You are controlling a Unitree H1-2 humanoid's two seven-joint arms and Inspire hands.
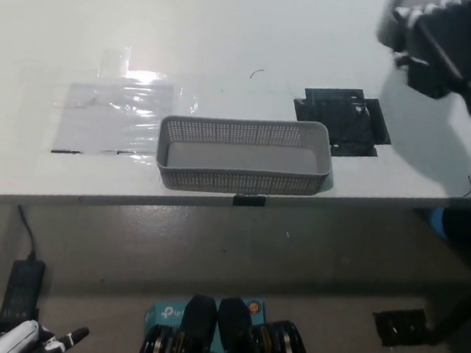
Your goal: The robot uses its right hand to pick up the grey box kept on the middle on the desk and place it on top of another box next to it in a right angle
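Observation:
A long grey mesh box (244, 155) lies crosswise near the desk's front edge, empty. My black right hand (442, 42) is raised at the top right corner, well above and to the right of that box. It is shut on a second grey box (400, 3), of which only a pale sliver shows at the picture's top edge; the rest is hidden behind the hand or out of frame. My white left hand (23, 341) rests low at the bottom left, below the desk.
A black recessed panel (342, 120) sits in the white desk (234, 25) just right of the mesh box. A clear plastic sheet (116, 109) is taped at the left. On the floor lie a black adaptor (20, 285) and a blue carton (166, 313).

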